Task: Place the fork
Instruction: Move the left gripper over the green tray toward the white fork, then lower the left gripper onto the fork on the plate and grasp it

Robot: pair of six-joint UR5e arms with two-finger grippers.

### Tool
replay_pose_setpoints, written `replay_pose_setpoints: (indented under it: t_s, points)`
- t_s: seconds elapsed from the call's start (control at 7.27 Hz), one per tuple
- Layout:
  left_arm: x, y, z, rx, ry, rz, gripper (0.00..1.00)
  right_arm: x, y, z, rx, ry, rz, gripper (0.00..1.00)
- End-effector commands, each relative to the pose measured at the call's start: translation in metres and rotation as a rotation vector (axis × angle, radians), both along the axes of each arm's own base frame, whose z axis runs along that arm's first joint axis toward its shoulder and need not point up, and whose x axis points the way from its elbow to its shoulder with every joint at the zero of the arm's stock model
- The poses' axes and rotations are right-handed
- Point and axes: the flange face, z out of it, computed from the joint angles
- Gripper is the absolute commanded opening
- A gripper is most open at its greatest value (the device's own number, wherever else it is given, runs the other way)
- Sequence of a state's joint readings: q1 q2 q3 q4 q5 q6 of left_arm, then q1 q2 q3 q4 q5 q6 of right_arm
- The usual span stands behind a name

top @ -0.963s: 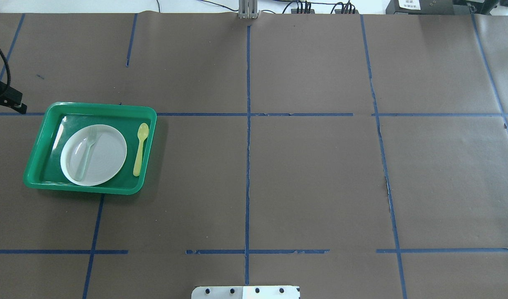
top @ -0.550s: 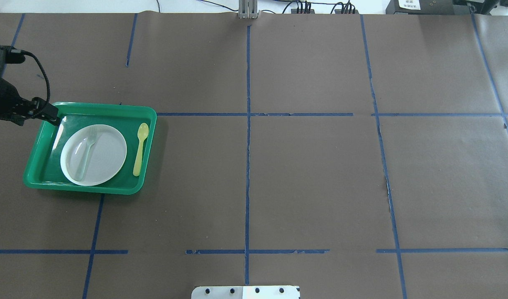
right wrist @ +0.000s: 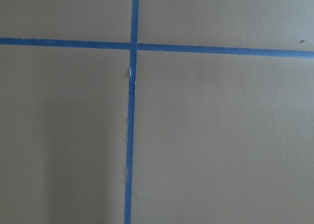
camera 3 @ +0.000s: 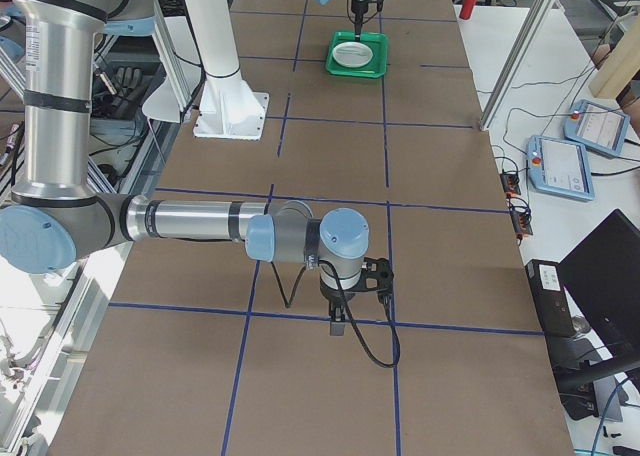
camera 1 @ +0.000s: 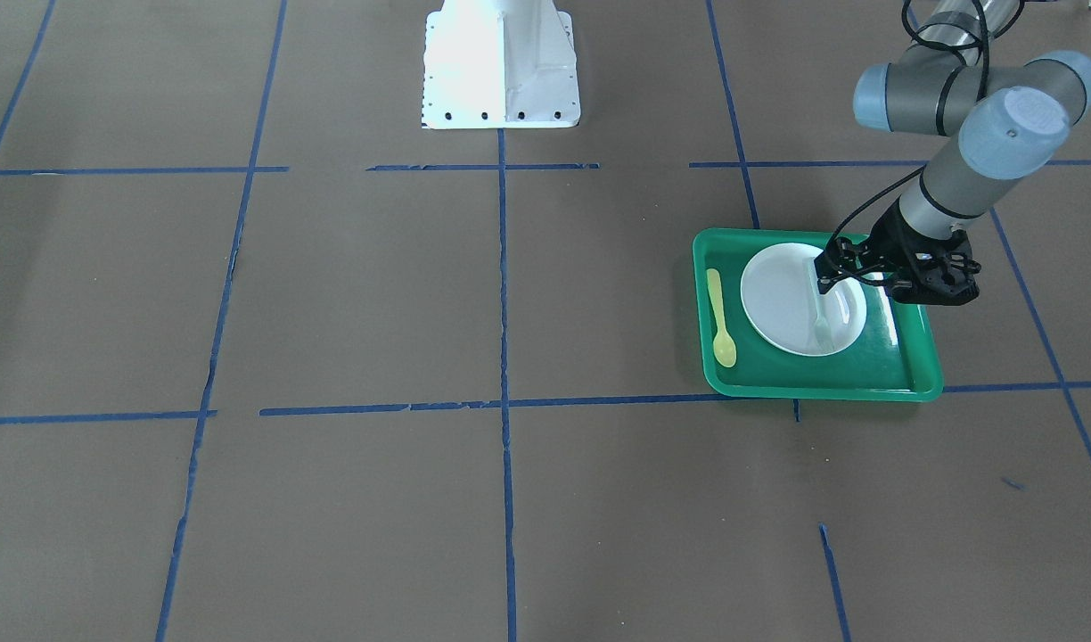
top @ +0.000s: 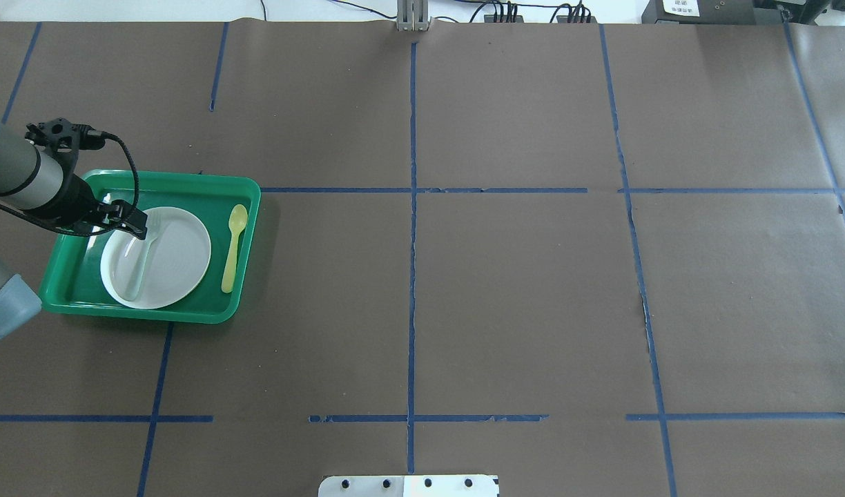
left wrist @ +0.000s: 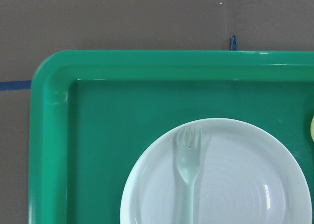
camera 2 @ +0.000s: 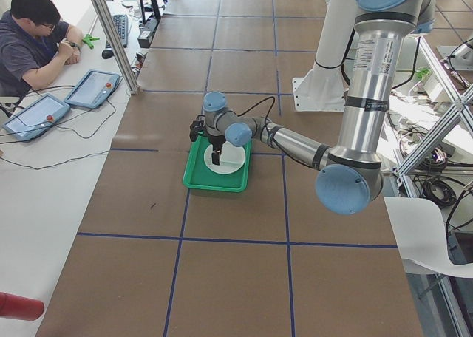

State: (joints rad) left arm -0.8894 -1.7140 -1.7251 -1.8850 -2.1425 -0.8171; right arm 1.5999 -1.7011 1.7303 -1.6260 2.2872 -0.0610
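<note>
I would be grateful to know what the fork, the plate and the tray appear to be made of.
Fork: likely plastic, whitish, slightly translucent against the plate.
Plate: probably plastic, possibly coated paper; white, smooth, with a small glint.
Tray: moulded plastic, glossy green, with highlights along its rounded rim.

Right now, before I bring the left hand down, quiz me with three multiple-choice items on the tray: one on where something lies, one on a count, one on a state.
1. The yellow spoon lies: A on bare paper; B in the green tray beside the white plate; C on a napkin.
2. Utensils in the tray: A one; B two; C three.
3. The fork is: A lying flat on the plate; B lifted off it; C standing upright.
Answers: B, it rests on the tray floor, apart from the plate; B, only fork and spoon; A, the wrist view shows it flat, with the left hand above.
</note>
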Motion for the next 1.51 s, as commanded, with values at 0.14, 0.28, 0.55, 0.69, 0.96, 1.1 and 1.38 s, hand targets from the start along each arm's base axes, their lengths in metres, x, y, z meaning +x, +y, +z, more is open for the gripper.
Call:
replay_pose_setpoints:
  t_s: [0.14, 0.28, 0.55, 0.69, 0.96, 1.1, 1.38]
  points:
    - [0.033, -0.004, 0.018, -0.014, -0.026, 0.027, 0.99, 0.0, 0.0, 0.0, 0.0, 0.0, 0.0, 1.0]
    - [0.036, -0.004, 0.025, -0.01, -0.027, 0.028, 0.97, 0.0, 0.0, 0.0, 0.0, 0.0, 0.0, 1.0]
    - [0.039, -0.004, 0.029, -0.01, -0.027, 0.031, 0.88, 0.0, 0.0, 0.0, 0.0, 0.0, 0.0, 1.0]
    - [0.04, -0.003, 0.031, -0.013, -0.029, 0.033, 0.82, 0.0, 0.0, 0.0, 0.0, 0.0, 0.0, 1.0]
    - [0.042, -0.003, 0.029, -0.012, -0.026, 0.035, 0.79, 0.0, 0.0, 0.0, 0.0, 0.0, 0.0, 1.0]
    - [0.043, -0.002, 0.029, -0.012, -0.026, 0.037, 0.76, 0.0, 0.0, 0.0, 0.0, 0.0, 0.0, 1.0]
    - [0.045, -0.001, 0.028, -0.011, -0.024, 0.042, 0.71, 0.0, 0.0, 0.0, 0.0, 0.0, 0.0, 1.0]
